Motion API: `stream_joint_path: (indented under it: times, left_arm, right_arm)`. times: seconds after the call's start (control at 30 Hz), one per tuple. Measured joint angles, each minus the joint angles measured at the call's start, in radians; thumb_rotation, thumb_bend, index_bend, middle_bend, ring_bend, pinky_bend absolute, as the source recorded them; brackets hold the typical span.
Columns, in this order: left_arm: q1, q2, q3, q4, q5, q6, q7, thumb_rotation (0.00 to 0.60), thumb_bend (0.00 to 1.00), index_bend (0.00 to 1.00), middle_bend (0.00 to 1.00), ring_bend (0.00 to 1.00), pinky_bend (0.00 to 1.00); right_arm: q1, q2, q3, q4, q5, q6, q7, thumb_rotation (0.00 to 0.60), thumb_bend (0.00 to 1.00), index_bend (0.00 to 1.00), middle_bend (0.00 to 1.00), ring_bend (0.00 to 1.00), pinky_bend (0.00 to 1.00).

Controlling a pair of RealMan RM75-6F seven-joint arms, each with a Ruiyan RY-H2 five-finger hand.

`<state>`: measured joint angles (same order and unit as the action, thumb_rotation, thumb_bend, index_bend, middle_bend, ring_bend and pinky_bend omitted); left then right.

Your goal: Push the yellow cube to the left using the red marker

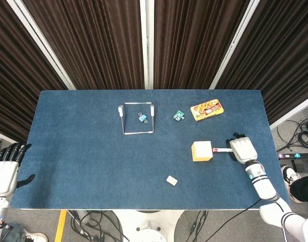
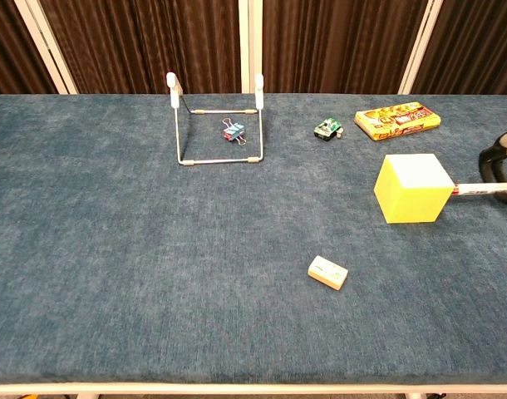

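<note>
The yellow cube [image 1: 201,150] [image 2: 413,188] sits on the blue table right of centre. A red and white marker [image 1: 222,149] [image 2: 484,189] lies level, its red end against the cube's right face. My right hand [image 1: 243,149] [image 2: 503,165] grips the marker's far end, fingers curled around it; the chest view shows only the hand's edge at the right border. My left hand [image 1: 6,166] hangs off the table's left front corner, fingers apart and holding nothing.
A wire stand [image 1: 138,119] with a binder clip [image 1: 142,117] stands at the back centre. A small green toy [image 1: 179,116] and an orange snack box [image 1: 206,109] lie behind the cube. A small white eraser [image 1: 171,180] lies near the front edge.
</note>
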<state>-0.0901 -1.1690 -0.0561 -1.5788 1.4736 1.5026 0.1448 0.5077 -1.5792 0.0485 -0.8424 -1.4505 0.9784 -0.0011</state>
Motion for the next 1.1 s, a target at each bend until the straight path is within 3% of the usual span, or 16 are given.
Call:
stream_joint_path:
  times: [0.33,0.6,0.87,1.1]
  left_arm:
    - [0.000,0.000,0.000,0.000,0.000,0.000,0.000,0.600,0.16,0.22,0.21,0.14,0.18]
    - [0.000,0.000,0.000,0.000,0.000,0.000,0.000,0.600,0.16,0.22,0.21,0.14,0.18]
    - [0.000,0.000,0.000,0.000,0.000,0.000,0.000,0.600,0.16,0.22,0.21,0.14,0.18]
    - [0.000,0.000,0.000,0.000,0.000,0.000,0.000,0.600,0.16,0.22,0.21,0.14,0.18]
  right_arm:
    - [0.007,0.046,-0.005,-0.084,-0.014,0.006,0.011,0.600,0.46,0.66,0.62,0.23,0.27]
    - [0.045,0.035,0.017,-0.215,0.015,-0.040,-0.094,0.600,0.48,0.68,0.63,0.23,0.24]
    - [0.097,0.001,0.074,-0.364,0.108,-0.084,-0.241,0.600,0.48,0.68,0.64,0.23,0.23]
    - [0.124,-0.016,0.097,-0.427,0.184,-0.104,-0.339,0.600,0.48,0.68,0.64,0.23,0.23]
